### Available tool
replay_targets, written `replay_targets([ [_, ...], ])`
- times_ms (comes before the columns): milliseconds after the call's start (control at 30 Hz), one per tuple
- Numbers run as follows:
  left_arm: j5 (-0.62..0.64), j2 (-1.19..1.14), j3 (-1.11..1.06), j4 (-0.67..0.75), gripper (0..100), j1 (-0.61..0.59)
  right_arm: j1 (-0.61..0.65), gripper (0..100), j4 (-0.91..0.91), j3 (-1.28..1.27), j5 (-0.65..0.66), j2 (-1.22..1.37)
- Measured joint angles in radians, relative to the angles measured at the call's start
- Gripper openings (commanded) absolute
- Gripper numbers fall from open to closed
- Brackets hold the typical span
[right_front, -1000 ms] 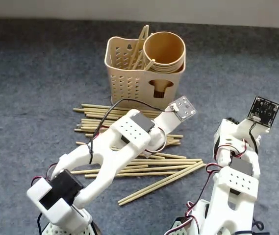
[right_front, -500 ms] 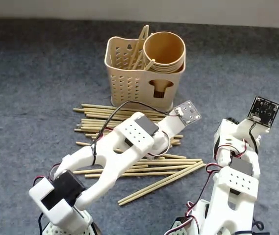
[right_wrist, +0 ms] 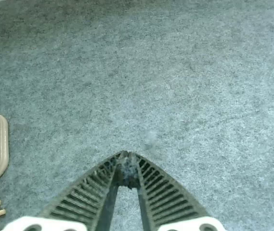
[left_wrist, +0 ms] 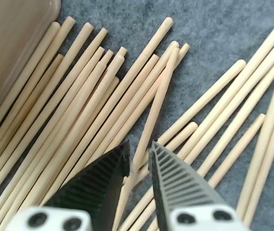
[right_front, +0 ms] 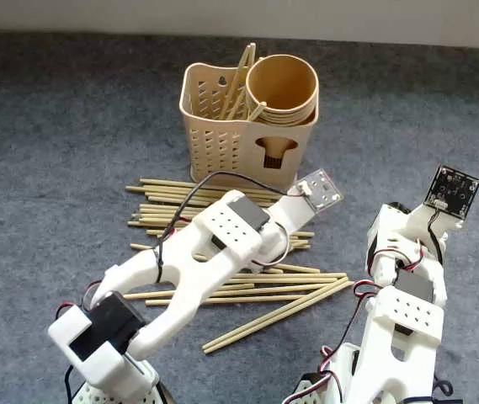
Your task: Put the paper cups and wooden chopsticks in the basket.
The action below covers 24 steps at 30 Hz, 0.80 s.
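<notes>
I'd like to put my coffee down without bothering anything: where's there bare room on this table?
Bare carpet lies left of the basket and the loose chopsticks, and more to the basket's right, ahead of the right gripper. It is crowded in front of the basket: chopsticks there, with the left gripper over them.

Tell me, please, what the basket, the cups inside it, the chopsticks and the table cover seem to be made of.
Basket: beige plastic, smooth, probably moulded, with neat rows of holes.
Cups: tan paper, matt, with thin rolled rims, nested.
Chopsticks: pale bare wood, perhaps bamboo; faint grain, no gloss.
Table cover: grey carpet-like fabric with a fuzzy texture.
</notes>
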<state>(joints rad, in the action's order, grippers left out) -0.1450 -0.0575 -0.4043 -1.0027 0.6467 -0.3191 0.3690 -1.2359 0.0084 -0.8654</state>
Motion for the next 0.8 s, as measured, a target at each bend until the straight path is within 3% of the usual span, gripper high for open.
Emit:
replay_targets([
  [633,-0.005,-0.278,0.229,-0.100,8,-0.035,0.000,1.3,0.000,0.000,0.000,0.000],
  [800,-0.005,-0.288,0.241,-0.107,0,-0.035,0.000,1.3,0.000,0.000,0.000,0.000],
])
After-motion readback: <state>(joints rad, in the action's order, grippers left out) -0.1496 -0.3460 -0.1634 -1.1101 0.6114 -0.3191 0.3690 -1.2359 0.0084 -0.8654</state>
